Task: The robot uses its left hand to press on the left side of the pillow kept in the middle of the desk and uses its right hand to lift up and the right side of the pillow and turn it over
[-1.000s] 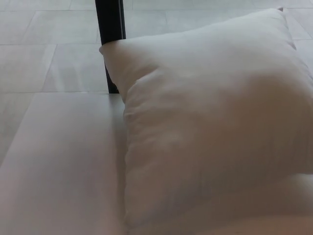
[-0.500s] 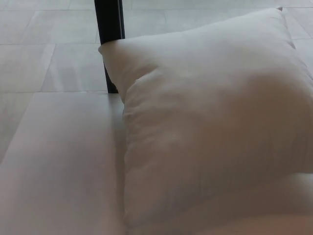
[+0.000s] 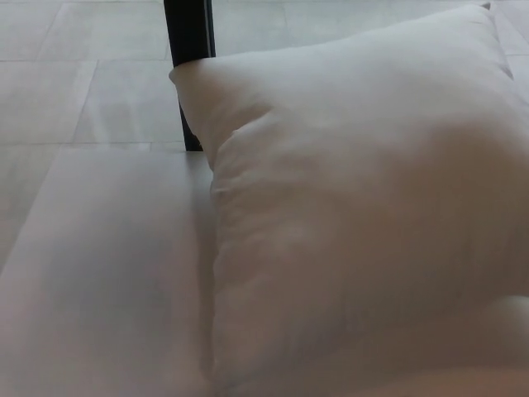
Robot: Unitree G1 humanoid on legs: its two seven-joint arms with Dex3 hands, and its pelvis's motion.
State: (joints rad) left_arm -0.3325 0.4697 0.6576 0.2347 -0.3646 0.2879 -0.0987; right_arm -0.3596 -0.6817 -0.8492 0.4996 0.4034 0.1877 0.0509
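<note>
One white pillow (image 3: 355, 207) on desk (image 3: 99, 273), right edge cropped (underside hidden)

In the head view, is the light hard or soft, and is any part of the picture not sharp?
Head view: light is soft and even, no glare; the white pillow throws only a faint shadow on the pale desk along its left edge. The near bottom of the picture looks blurred, while the black post behind is sharper. Neither hand shows.
</note>
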